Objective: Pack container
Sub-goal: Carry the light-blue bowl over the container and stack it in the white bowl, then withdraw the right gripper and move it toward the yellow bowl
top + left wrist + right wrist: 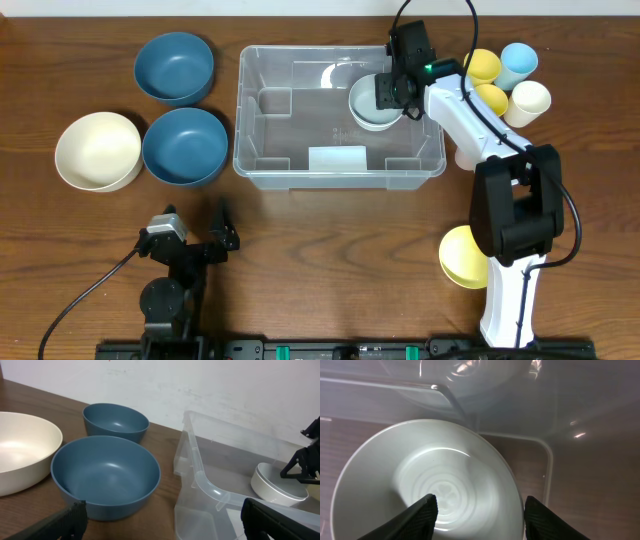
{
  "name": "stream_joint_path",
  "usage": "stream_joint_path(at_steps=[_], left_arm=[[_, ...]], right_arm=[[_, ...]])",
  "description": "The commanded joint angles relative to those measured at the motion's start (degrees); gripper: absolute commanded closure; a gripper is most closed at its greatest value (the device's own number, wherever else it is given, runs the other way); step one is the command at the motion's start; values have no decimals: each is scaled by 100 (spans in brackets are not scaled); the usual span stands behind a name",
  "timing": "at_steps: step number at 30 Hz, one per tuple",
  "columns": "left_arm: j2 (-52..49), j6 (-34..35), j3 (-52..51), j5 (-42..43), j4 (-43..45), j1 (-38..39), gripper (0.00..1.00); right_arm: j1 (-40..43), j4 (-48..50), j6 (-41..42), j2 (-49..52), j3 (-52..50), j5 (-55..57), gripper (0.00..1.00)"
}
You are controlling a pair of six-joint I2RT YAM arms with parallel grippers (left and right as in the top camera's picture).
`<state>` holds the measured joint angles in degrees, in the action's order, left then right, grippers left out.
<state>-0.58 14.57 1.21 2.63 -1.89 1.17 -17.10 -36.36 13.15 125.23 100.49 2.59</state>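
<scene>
Black fingers of the right end effector [392,92] stand apart over a pale bowl [368,110], not clamped on it. The bowl sits in the far right corner of the container [340,178]. The step looks like setting a bowl down. Next, the arm should rise clear of the wall and fetch another piece, perhaps the cups [505,85] just right. The container lies mid-desk [330,240], mouth up, its long axis left to right. The left end effector [197,228] hangs near, jaws wide, empty.
</scene>
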Motion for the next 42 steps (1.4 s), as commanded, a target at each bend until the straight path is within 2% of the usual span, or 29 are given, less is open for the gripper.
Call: stream_joint_path(at_steps=[1, 10, 17, 22, 31, 37, 42], left_arm=[[35, -90, -98, -68, -212, -13, 2], [35, -90, -98, -68, -212, -13, 2], [35, -90, -98, -68, -212, -13, 2], [35, -90, -98, -68, -212, -13, 2], [35, -90, -98, -68, -212, -13, 2], [35, -90, -98, -68, -212, -13, 2], [35, -90, -98, -68, -212, -13, 2]], right_arm=[[33, 9, 7, -129, 225, 15, 43], [33, -876, 7, -616, 1093, 13, 41], [59, -2133, 127, -1154, 1801, 50, 36], [254, -2927, 474, -1635, 1834, 61, 29], [750, -4083, 743, -2168, 1834, 61, 28], [968, -5180, 1244, -2177, 1692, 109, 29], [1036, -5633, 1429, -2186, 1405, 247, 30]])
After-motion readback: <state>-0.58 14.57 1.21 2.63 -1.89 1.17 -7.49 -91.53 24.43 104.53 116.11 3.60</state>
